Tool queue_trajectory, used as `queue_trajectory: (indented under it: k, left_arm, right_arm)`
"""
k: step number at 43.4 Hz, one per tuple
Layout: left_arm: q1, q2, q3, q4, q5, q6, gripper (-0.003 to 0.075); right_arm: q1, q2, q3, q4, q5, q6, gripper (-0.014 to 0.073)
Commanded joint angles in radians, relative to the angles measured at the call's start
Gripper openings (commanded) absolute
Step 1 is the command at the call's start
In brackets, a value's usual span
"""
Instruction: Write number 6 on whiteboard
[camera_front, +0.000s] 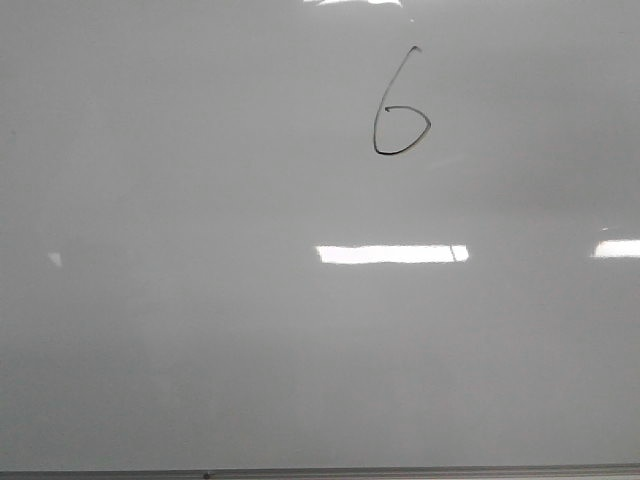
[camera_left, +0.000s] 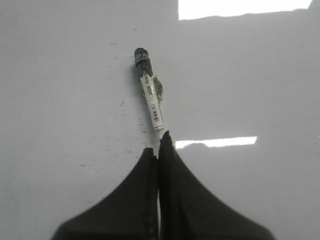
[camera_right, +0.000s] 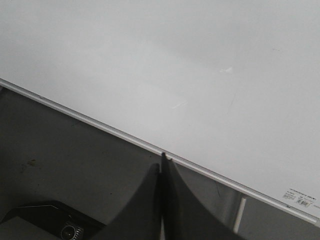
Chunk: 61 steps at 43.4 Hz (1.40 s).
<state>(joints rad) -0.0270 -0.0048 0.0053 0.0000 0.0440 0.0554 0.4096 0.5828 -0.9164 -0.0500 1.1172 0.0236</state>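
A thin black hand-drawn number 6 (camera_front: 400, 105) stands on the upper middle of the glossy pale whiteboard (camera_front: 200, 300) in the front view, where no gripper shows. In the left wrist view my left gripper (camera_left: 158, 144) is shut with nothing between its fingers. Just beyond its tips a white marker (camera_left: 151, 95) with a black cap lies flat on the whiteboard (camera_left: 60, 75). My right gripper (camera_right: 162, 160) is also shut and empty, hanging over the whiteboard's metal edge strip (camera_right: 100, 124).
Bright rectangular light reflections (camera_front: 392, 253) lie across the board. Small ink specks (camera_left: 112, 145) dot it near the marker. Past the board's edge is a dark surface (camera_right: 60, 160) with a black device (camera_right: 50, 222), and a small label (camera_right: 299, 199) sits near the board's corner.
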Motion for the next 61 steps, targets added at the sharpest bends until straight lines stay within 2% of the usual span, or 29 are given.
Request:
queue_trajectory:
  k: [1, 23, 27, 35, 44, 50, 57, 61]
  left_arm:
    - [-0.007, -0.015, 0.005, -0.013, -0.089, -0.008, -0.0020]
    - [-0.007, -0.015, 0.005, -0.013, -0.089, -0.008, -0.0020]
    - [-0.007, -0.015, 0.005, -0.013, -0.089, -0.008, -0.0020]
    - [-0.007, -0.015, 0.005, -0.013, -0.089, -0.008, -0.0020]
    - [-0.007, -0.015, 0.005, -0.013, -0.089, -0.008, -0.0020]
    - [-0.007, -0.015, 0.005, -0.013, -0.089, -0.008, -0.0020]
    - [-0.007, -0.015, 0.005, -0.013, -0.089, -0.008, -0.0020]
    - [-0.007, -0.015, 0.005, -0.013, -0.090, -0.008, -0.0020]
  right_arm:
    - [-0.003, 0.005, -0.023, -0.008, -0.063, -0.004, -0.0067]
    - [-0.021, -0.014, 0.006, -0.027, -0.090, -0.006, -0.0067]
    - [-0.098, -0.066, 0.096, -0.035, -0.232, -0.006, -0.0067]
    - [-0.287, -0.258, 0.396, -0.034, -0.683, -0.006, -0.0067]
    - [-0.376, -0.463, 0.725, -0.034, -1.072, -0.005, -0.0067]
    - [-0.399, -0.558, 0.865, -0.034, -1.205, -0.005, -0.0067]
    - [-0.434, -0.613, 0.939, -0.032, -1.237, -0.004, -0.0067]
    - [-0.444, -0.613, 0.939, -0.013, -1.197, -0.004, -0.0067]
